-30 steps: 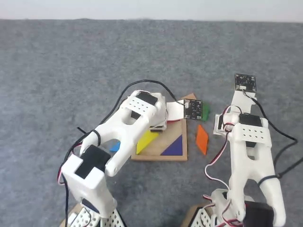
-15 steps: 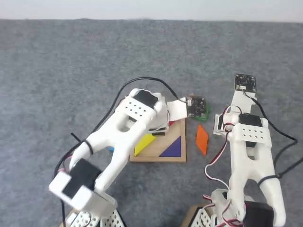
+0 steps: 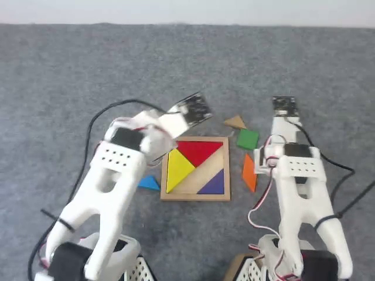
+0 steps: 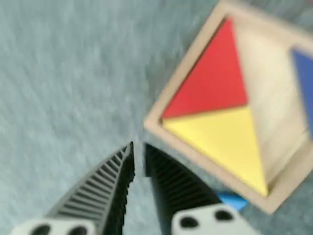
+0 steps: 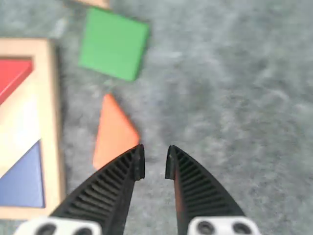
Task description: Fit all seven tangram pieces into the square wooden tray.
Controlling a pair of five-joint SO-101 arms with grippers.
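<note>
Hovering low over the grey carpet (image 3: 88, 70), my left gripper (image 4: 138, 147) has its jaws barely apart, a thin slit with nothing in it. The corner of the tray (image 3: 196, 196) lies just beyond its tips. My right gripper (image 5: 154, 160) is parted a little wider, also empty. The orange piece (image 5: 112, 134) lies just beside one of its fingers, and the green square (image 5: 113, 44) is farther ahead. The tray holds the red piece (image 4: 210, 83), the yellow piece (image 4: 222, 142) and the purple piece (image 3: 214, 184). The small blue piece (image 3: 149, 182) sits outside it, back behind my left fingertips, and the tan triangle (image 3: 235, 122) lies beyond the green square.

My worry is the orange piece. It lies flat on the pile, and jaws this narrow would land on top and shove it rather than straddle it, perhaps against the tray's rim. On the left, dropping lower risks clipping the tray corner, which I judge would slide the tray and jolt the three seated pieces. The left wrist view is smeared, so that clearance may be tighter than it looks.
</note>
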